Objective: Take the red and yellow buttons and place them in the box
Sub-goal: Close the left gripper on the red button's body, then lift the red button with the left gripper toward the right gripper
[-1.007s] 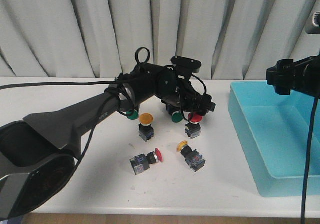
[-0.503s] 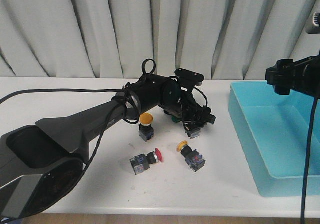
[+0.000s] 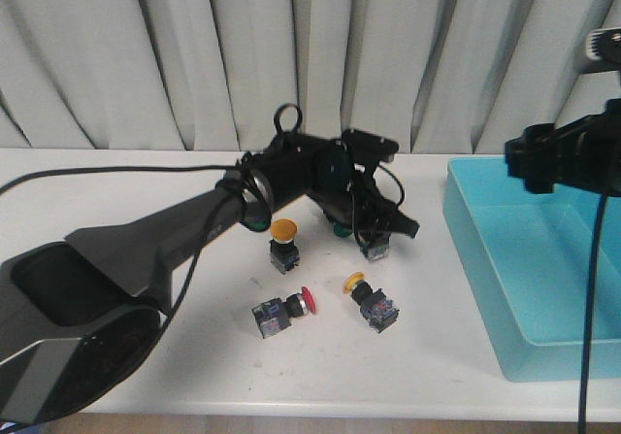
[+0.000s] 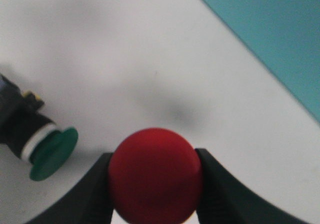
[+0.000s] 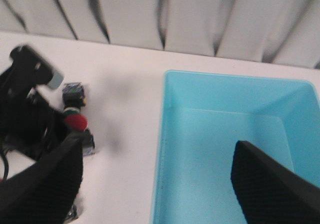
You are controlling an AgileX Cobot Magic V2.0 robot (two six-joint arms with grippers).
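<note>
A: Red-capped push-button switch (image 4: 155, 174), the one with the round mushroom cap: where is it?

B: Between the two black fingers (image 4: 90, 194) of the left hand (image 3: 380, 232), which press on either side of the cap. In the front view that hand sits low over the white bench (image 3: 146, 201) at the far side of the cluster of switches, and only the button's grey block body shows under it.

A: What lies just beside that hand?

B: A green-capped switch (image 4: 37, 144) on its side, cap turned toward the hand, close but apart from it. Nearer the robot from the hand stands a yellow-orange-capped switch (image 3: 283, 243), upright. Nearer still lie a second red-capped switch (image 3: 282, 312) tipped on its side and a yellow-capped switch (image 3: 371, 301) also tilted, the two near each other but not touching.

A: And the large light-blue plastic box with low walls (image 3: 466, 222)?

B: Off to the right of the left hand, well apart, on the same bench.

A: The right hand (image 5: 160, 179)?

B: Its dark fingers stand wide apart, gripping nothing, above the box's near-left wall.
</note>
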